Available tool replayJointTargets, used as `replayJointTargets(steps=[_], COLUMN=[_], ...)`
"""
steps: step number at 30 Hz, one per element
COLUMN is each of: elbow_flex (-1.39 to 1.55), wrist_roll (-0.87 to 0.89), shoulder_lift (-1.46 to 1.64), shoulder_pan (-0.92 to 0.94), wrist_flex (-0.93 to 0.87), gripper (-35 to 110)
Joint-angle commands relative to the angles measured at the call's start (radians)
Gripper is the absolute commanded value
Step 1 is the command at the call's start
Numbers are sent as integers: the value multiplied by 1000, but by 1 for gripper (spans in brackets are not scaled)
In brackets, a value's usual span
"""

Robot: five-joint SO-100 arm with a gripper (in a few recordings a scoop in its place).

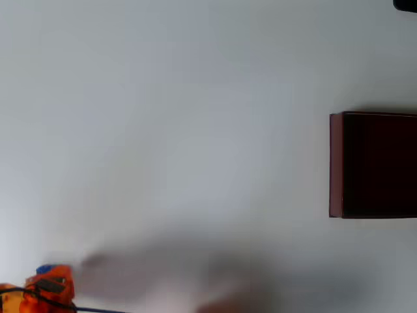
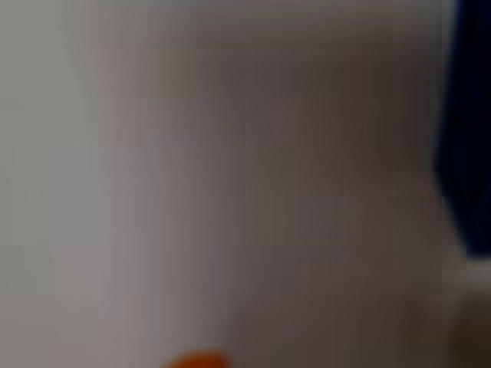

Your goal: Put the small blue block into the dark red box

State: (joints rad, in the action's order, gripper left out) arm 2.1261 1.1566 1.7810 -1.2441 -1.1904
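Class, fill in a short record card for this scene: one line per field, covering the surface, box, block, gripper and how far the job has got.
surface: pale table
box: dark red box, right edge of overhead view, inside dark
block: small blue block, bottom left corner, against the gripper
gripper: orange gripper, bottom left corner; open or shut unclear
progress: block not yet in box, far from it
wrist view: too blurred to read

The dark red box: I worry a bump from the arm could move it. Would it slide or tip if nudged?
The dark red box looks thin-walled and open, so it is probably light and would likely slide on the smooth white table. Its wide, low footprint in the overhead view suggests tipping is unlikely. The walls may flex slightly, though blur prevents certainty.
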Motion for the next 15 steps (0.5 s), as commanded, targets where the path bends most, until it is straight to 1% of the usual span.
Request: replayJointTargets(steps=[1, 15], elbow_flex=[-60, -94], wrist_roll=[-21, -44], shoulder_lift=[12, -87], shoulder_pan=[29, 48], wrist_flex=[-26, 40], gripper=[20, 20])
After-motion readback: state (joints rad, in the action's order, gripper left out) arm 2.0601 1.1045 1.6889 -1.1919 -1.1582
